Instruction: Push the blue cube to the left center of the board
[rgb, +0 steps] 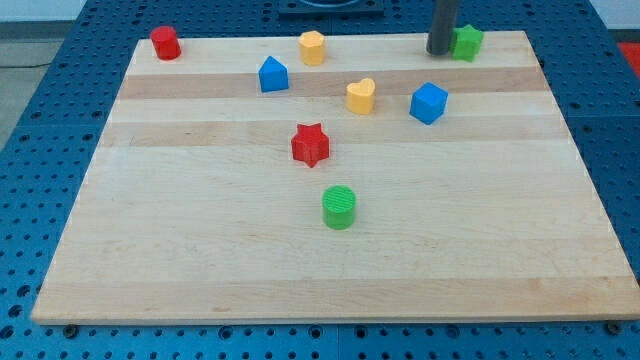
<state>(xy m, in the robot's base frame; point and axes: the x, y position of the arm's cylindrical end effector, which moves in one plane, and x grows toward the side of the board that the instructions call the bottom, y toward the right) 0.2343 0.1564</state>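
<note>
The blue cube (428, 102) sits on the wooden board (200, 260) in the upper right part. My tip (440, 51) is at the view's top, above the cube and a little to its right, apart from it. The rod stands right beside the green star (466, 41), on its left, close to or touching it. A second blue block (273, 74), house-shaped, lies at the upper left of centre.
A red cylinder (165, 42) stands at the top left corner. A yellow hexagonal block (312, 46) is at the top centre. A yellow heart (361, 95) lies left of the blue cube. A red star (310, 144) and a green cylinder (339, 207) are near the middle.
</note>
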